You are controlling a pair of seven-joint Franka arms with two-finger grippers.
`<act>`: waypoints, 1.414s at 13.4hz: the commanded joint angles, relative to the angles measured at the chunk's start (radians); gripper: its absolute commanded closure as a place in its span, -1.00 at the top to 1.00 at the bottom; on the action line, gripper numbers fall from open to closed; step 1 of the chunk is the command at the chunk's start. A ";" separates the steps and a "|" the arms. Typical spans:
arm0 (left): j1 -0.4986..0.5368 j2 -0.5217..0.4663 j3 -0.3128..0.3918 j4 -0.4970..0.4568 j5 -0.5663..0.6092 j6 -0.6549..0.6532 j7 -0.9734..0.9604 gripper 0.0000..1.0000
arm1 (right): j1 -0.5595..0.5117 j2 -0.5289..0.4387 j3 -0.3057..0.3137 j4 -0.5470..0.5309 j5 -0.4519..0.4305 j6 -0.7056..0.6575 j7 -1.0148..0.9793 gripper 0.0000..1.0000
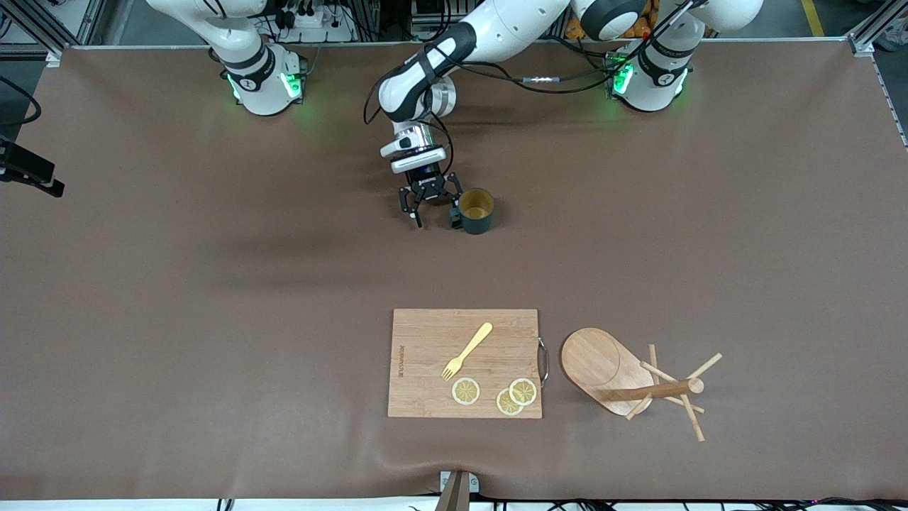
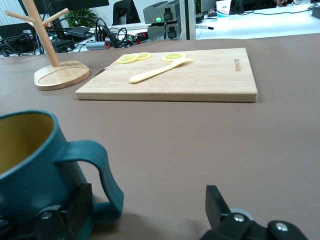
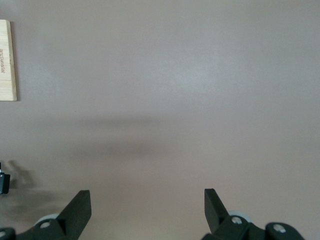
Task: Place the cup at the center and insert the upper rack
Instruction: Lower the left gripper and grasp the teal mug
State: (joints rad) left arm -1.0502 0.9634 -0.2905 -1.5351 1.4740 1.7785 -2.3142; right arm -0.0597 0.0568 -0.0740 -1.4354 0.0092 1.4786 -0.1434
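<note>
The dark teal cup [image 1: 476, 211] stands upright mid-table, yellowish inside [image 2: 20, 145]. My left gripper [image 1: 436, 215] is low at the table right beside it, open [image 2: 148, 200]. The cup's loop handle [image 2: 102, 175] lies just inside one finger [image 2: 75, 210], and nothing is gripped. The upper rack [image 1: 592, 362], a light wooden mug tree with an oval base, stands upright [image 2: 50, 50] nearer the front camera, beside the cutting board toward the left arm's end. My right gripper [image 3: 147, 207] is open over bare table; it shows at the left edge of the front view.
A rectangular wooden cutting board [image 1: 425, 355] lies near the front edge with a yellow fork [image 1: 467, 350] and three lemon slices [image 1: 466, 391] on it. Its edge [image 3: 6, 60] shows in the right wrist view. Brown table cover [image 1: 213, 319] spreads all round.
</note>
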 commanded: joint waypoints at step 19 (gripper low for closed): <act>0.021 0.014 0.022 0.056 0.089 0.031 -0.178 -1.00 | -0.017 0.003 0.016 0.024 0.017 -0.007 -0.016 1.00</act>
State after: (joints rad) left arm -1.0476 1.0007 -0.2716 -1.4880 1.5452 1.7845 -2.4828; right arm -0.0671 0.0568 -0.0644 -1.4287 0.0184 1.4789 -0.1468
